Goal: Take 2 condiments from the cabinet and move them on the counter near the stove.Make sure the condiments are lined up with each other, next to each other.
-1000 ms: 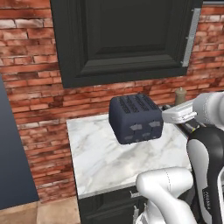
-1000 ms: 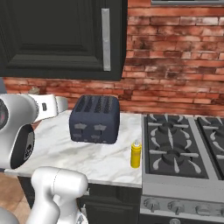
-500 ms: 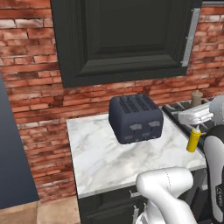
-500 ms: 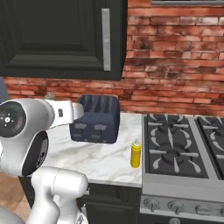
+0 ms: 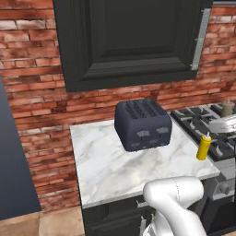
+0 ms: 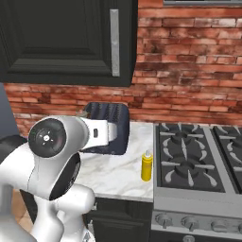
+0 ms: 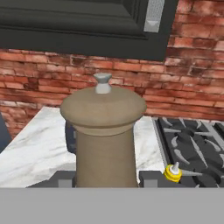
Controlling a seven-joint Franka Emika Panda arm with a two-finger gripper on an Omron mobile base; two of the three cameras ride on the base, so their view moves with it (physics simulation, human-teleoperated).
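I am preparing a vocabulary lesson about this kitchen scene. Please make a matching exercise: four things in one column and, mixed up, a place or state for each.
Things:
1. yellow squeeze bottle
2. tan shaker
3. toaster
4. cabinet

Places or states:
A. door closed, on the brick wall
B. held in the claw
C. at the counter edge beside the stove
D. at the back of the counter

Pairs: 1-C, 2-B, 3-D, 4-A

— What has been moved since a second ago?
— The tan shaker jar (image 7: 103, 135), held in the claw (image 7: 105, 177), has been carried rightward, to in front of the toaster (image 5: 143, 123).
— And beneath the claw?
— The yellow bottle (image 5: 203, 146), previously hidden in the left base view, has been uncovered there.
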